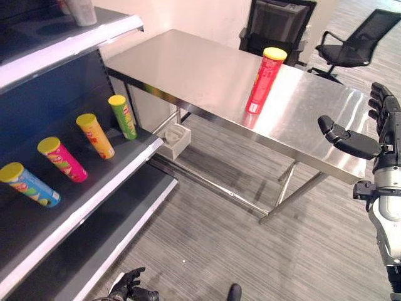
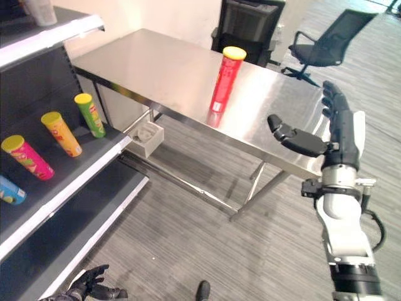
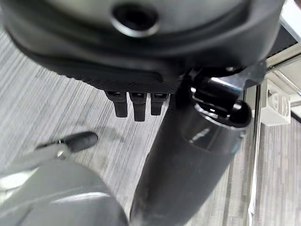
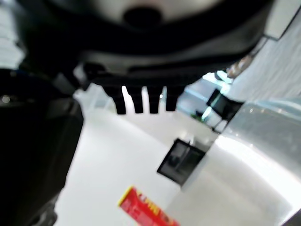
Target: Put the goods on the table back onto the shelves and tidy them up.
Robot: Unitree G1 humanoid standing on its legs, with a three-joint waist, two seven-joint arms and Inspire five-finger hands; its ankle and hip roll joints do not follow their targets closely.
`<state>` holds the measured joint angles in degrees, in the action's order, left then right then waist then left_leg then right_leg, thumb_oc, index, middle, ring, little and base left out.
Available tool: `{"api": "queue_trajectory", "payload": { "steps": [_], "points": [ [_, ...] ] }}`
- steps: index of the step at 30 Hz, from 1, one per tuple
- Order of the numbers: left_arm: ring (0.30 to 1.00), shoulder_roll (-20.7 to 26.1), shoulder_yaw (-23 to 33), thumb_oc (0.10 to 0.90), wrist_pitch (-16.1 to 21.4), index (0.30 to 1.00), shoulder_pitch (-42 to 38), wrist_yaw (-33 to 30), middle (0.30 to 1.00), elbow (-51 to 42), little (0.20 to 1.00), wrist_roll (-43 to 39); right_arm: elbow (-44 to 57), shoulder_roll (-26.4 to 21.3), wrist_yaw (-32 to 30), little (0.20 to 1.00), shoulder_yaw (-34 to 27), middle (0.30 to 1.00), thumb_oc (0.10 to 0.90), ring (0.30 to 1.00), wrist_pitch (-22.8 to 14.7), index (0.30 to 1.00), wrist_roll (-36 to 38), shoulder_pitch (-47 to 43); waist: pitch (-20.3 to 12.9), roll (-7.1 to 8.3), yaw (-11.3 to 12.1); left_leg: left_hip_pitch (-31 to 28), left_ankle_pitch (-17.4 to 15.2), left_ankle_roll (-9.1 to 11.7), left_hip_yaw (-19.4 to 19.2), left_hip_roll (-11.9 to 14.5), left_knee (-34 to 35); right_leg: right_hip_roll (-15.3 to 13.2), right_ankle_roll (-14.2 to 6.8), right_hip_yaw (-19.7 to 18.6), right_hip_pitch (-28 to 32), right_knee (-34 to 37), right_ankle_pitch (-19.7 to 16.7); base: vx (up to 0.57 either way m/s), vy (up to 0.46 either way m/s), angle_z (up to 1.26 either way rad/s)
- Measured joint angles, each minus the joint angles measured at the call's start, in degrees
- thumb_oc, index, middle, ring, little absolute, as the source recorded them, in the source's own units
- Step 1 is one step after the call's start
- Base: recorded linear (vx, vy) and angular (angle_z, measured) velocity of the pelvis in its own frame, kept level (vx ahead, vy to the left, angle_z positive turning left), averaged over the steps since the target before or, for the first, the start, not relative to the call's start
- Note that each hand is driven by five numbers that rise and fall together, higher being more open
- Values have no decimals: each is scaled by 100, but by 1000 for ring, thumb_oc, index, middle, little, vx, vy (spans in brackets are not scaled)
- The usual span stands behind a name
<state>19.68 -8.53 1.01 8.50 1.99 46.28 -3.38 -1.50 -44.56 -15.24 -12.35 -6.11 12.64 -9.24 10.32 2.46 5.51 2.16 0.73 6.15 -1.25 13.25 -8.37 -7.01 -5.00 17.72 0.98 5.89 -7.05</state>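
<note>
A tall red can with a yellow lid [image 1: 265,80] stands upright on the steel table [image 1: 188,69], near its front edge. My right hand [image 1: 387,135] is raised to the right of the can, a good way from it. It is open, with straight fingers and the thumb [image 2: 294,139] pointing toward the can, and it holds nothing. The right wrist view shows the red can [image 4: 146,212] far past the fingers [image 4: 141,101]. My left hand [image 1: 128,287] hangs low over the floor beside the shelf, open and holding nothing. Several cans stand on the shelf [image 1: 100,188]: green [image 1: 123,116], orange [image 1: 95,135], pink [image 1: 61,158], blue [image 1: 28,184].
Two black office chairs [image 1: 276,25] [image 1: 357,44] stand behind the table. A white box [image 1: 174,139] sits on the floor under the table's left end. A pale container [image 1: 81,11] stands on the upper shelf. Grey carpet lies between shelf and table.
</note>
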Motion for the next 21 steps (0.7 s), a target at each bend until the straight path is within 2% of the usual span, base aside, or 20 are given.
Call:
{"api": "queue_trajectory", "payload": {
  "steps": [1,2,3,4,5,6,7,8,9,10,11,12,13,14,15,16,17,18,20,21],
  "points": [
    [900,-33,-51,800,40,900,-150,1,900,-15,900,-99,-3,-2,-47,900,-100,900,800,900,-5,900,3,-78,126,77,-3,422,-145,117,345,-297,-411,-164,39,42,-16,-1,-9,180,111,48],
    [900,-54,-184,800,55,900,-257,15,900,-58,900,-105,-18,-32,-54,900,-87,900,800,900,2,900,2,-244,151,96,22,503,-184,35,722,-822,83,-366,7,28,-140,-4,2,135,85,47],
    [900,-107,-263,800,59,900,-221,18,900,-63,900,-99,-16,-76,-45,900,-39,900,800,900,-16,900,-8,-396,135,-39,23,654,-246,-78,709,-1137,377,-393,-41,-108,-217,1,9,256,178,6],
    [900,-189,-275,800,53,900,-223,18,900,-68,900,-98,-12,-96,-85,900,-20,900,800,900,-34,900,-7,-505,127,-155,29,683,-315,-305,792,-1368,501,-422,-116,-150,-378,1,81,201,136,-52],
    [900,-113,-264,800,-1,900,-183,-9,900,-113,900,-82,-22,-12,-142,900,31,900,800,900,-67,900,-50,-464,215,-533,285,816,88,-381,334,-794,577,-17,103,-40,-899,-1983,783,374,293,-62],
    [900,366,-194,800,27,900,-5,16,900,-135,900,-80,-34,220,-113,900,121,900,800,900,41,900,-67,-412,291,146,366,698,111,-347,119,-1127,578,-225,80,-88,-524,-2112,2023,474,422,-57],
    [900,271,-159,800,-71,900,-11,-12,900,66,900,-78,-21,265,-108,900,125,900,800,900,40,900,-90,-492,314,42,347,628,185,-366,117,-1035,603,-106,12,-77,-247,-1744,1813,402,390,-23],
    [900,224,-179,800,-157,900,64,23,900,195,900,-42,99,312,-111,900,27,900,800,900,47,900,-187,-508,321,5,343,398,240,-501,29,-1182,792,-85,-139,-110,-22,-1454,1528,328,372,-74],
    [900,-74,-145,800,-196,900,399,-10,900,414,900,13,333,699,-251,900,-51,900,800,900,79,900,-349,-458,218,-196,191,-385,370,-829,-277,-1396,1342,-760,-299,-7,-582,-3341,1647,211,274,-70],
    [900,-23,-116,800,-174,900,329,-15,900,404,900,12,322,677,-279,900,-51,900,800,900,107,900,-355,-432,210,-150,76,-468,247,-872,-291,-1561,1278,-845,-335,-70,-709,-3692,1555,272,248,-57],
    [900,-9,-107,800,-179,900,290,-11,900,409,900,13,323,669,-275,900,-51,900,800,900,118,900,-364,-437,213,-155,57,-457,176,-879,-324,-1567,1205,-891,-385,-133,-804,-3850,1481,214,76,-24],
    [900,10,22,800,-158,900,213,-6,900,433,900,7,384,670,-268,900,-39,900,800,900,156,900,-370,-469,273,-181,67,-539,-79,-1078,-525,-1602,1038,-1246,-869,-265,-1407,-5037,860,173,-105,-35],
    [900,10,53,800,-165,900,146,-33,900,418,900,5,479,686,-270,900,-34,900,800,900,151,900,-380,-447,303,-248,28,-747,-100,-1000,-549,-1595,1143,-1587,-823,-289,-1906,-5786,588,131,-88,-19],
    [900,17,111,800,-155,900,147,-74,900,393,900,6,483,657,-270,900,-21,900,800,900,155,900,-380,-405,271,-348,-101,-868,-100,-1002,-456,-1587,1159,-1623,-692,-266,-1950,-5061,865,209,-164,15],
    [900,121,213,800,-79,900,143,-124,900,188,900,4,473,433,-330,900,-30,900,800,900,159,900,-379,-434,253,-357,-171,-904,-116,-1013,-451,-1626,1198,-1568,-592,-185,-1904,-3627,866,138,-109,34],
    [900,227,259,800,14,900,89,-141,900,18,900,4,451,208,-403,900,-41,900,800,900,130,900,-379,-441,224,-325,-197,-1025,-163,-987,-439,-1609,1286,-1521,-496,-214,-1947,-2704,733,323,-228,23],
    [900,276,318,800,56,900,4,-156,900,2,900,4,442,97,-404,900,-33,900,800,900,107,900,-379,-492,180,-255,-189,-1020,-234,-939,-446,-1635,1289,-1500,-624,-209,-1975,-2018,593,278,-155,16],
    [900,338,325,800,54,900,-85,-172,900,38,900,11,456,60,-398,900,-24,900,800,900,52,900,-384,-507,131,-171,-175,-1065,-278,-904,-378,-1656,1303,-1454,-719,-375,-1985,-1231,370,357,-208,15],
    [900,318,427,800,29,900,-148,-168,900,149,900,14,465,23,-381,900,-16,900,800,900,0,900,-460,-503,86,-97,-223,-1198,-384,-820,-273,-1636,1304,-1219,-932,-772,-1786,-198,-5,242,-157,25],
    [900,309,408,800,20,900,-149,-154,900,150,900,17,466,18,-381,900,-64,900,800,900,0,900,-482,-505,89,-72,-224,-1304,-404,-830,-256,-1623,1315,-1120,-827,-816,-1754,-111,-97,249,-194,25]
  ]
}}
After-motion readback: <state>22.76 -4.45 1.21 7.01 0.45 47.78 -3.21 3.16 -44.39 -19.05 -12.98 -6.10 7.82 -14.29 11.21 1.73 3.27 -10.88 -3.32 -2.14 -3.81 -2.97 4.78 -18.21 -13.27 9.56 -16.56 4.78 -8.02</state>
